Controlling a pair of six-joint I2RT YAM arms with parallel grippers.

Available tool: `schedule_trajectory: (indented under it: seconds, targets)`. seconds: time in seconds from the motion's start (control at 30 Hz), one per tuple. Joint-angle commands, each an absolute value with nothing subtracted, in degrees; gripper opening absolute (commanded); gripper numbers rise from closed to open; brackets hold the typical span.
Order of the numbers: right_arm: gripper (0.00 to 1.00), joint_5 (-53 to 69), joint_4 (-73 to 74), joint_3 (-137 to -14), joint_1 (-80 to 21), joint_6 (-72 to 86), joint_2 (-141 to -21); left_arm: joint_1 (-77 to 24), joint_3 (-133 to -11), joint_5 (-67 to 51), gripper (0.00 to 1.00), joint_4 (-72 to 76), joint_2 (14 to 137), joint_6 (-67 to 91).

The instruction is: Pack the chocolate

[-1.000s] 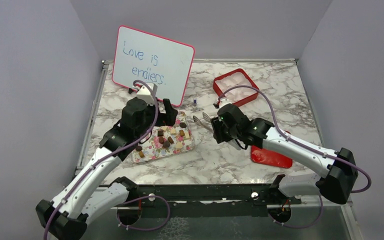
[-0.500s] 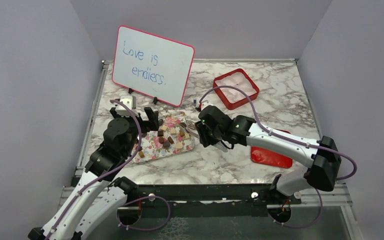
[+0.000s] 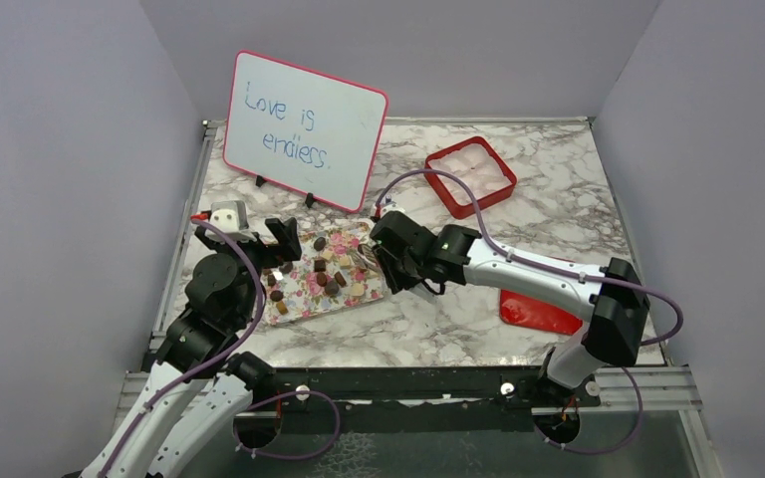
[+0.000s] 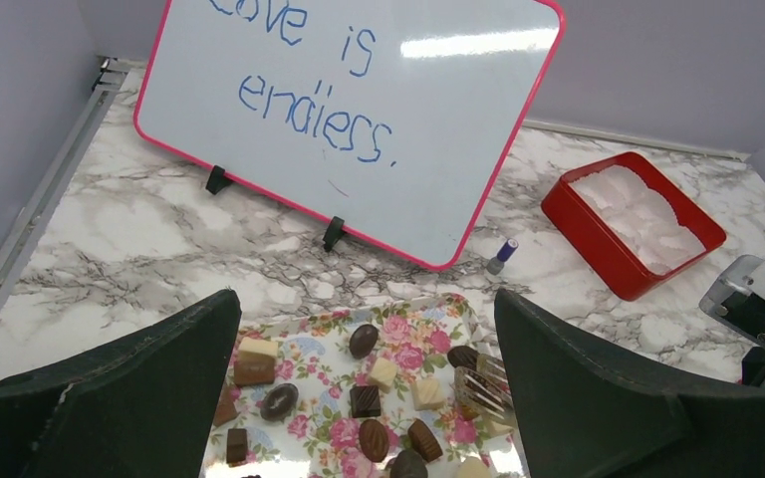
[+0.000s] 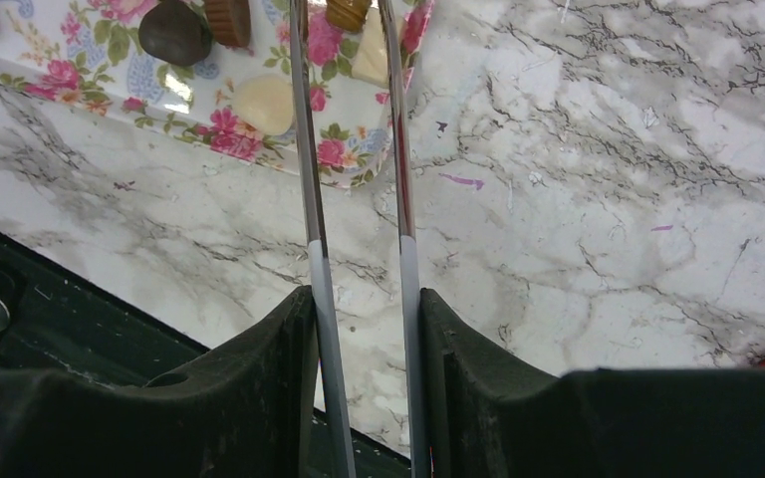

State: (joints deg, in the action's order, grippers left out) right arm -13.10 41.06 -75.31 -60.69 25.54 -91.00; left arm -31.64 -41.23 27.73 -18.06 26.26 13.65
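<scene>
Table (image 3: 438,319): white marble with grey veining, flat and glossy.
Whiteboard (image 3: 304,129): rectangular, pink-framed, standing tilted at the far left on small black feet, with "Love is endless." in blue handwriting.
Red box (image 3: 446,192): square and shallow with a crinkled white lining, at the far right.
Red lid (image 3: 538,311): flat, lying near right, partly under the right arm.
Tray (image 3: 307,304): rectangular with a pink floral print, left of centre.
Left gripper (image 4: 364,299): dark wedge-shaped fingers spread wide, holding nothing, above the tray's far-left edge.
Right gripper (image 5: 364,299): clamped on the tongs' two arms.
Tongs (image 5: 311,199): thin polished metal, with ridged tips slightly apart over the tray's right end.
Chocolate (image 4: 366,400): small dark, reddish-brown and pale pieces, oval, round or square, scattered on the tray.
Purple-capped cylinder (image 4: 501,256): tiny and upright, between the whiteboard and the red box.
</scene>
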Motion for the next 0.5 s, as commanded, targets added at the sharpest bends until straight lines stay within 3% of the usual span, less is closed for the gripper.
schedule_trajectory:
  seconds: [0.0, 0.47]
  targets:
    - [0.43, -16.0, 44.6, -78.5, -61.5, 26.5, -92.8, -31.8, -40.2, 29.6, 0.99, -16.9, 25.6, 12.6]
    - [0.43, -15.6, 45.4, -80.4, -62.9, 26.1, -96.3, -31.8, -39.9, 29.7, 0.99, -16.8, 25.0, 12.7]
